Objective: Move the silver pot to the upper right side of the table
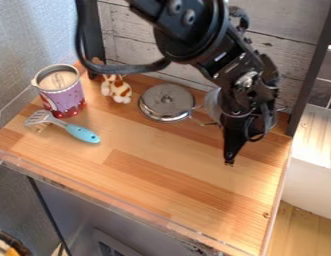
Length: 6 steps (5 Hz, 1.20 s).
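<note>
The silver pot (212, 103) sits at the table (161, 172)'s upper right; the arm is still moving; the gripper (229, 161)'s opening and hold I cannot tell.

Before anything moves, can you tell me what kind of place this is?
It looks like a toy kitchen or play-cooking setup in a robot lab: a wooden countertop holds a slotted spatula with a blue handle and a round metal lid, with a black robot arm above.
</note>
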{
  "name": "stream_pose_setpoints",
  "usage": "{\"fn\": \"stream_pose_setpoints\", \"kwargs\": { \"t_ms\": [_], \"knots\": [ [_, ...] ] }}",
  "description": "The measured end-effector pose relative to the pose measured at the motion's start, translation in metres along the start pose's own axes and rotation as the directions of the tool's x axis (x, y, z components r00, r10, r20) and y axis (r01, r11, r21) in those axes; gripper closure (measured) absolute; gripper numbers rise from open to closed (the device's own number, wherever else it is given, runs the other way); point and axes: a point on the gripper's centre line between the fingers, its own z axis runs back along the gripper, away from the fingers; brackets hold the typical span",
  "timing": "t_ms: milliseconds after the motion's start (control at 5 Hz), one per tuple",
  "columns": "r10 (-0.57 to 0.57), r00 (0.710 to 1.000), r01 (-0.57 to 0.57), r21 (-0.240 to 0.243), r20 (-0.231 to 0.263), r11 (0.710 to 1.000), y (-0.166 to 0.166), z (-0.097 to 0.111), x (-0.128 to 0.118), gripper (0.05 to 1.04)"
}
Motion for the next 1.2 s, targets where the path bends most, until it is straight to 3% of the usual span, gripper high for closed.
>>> {"fn": "stream_pose_setpoints", "kwargs": {
  "t_ms": [400,600,800,1200],
  "knots": [
    [0.027,0.999,-0.026,-0.025,0.030,0.999,-0.001,-0.023,-0.012,1.011],
    [0.036,0.999,-0.035,-0.044,0.028,0.998,-0.001,-0.022,-0.014,0.983],
    [0.046,0.999,-0.046,-0.055,0.000,0.997,-0.004,-0.022,-0.018,0.808],
    [0.043,0.999,-0.044,-0.036,-0.025,0.998,-0.002,-0.014,-0.015,0.215]
  ]
}}
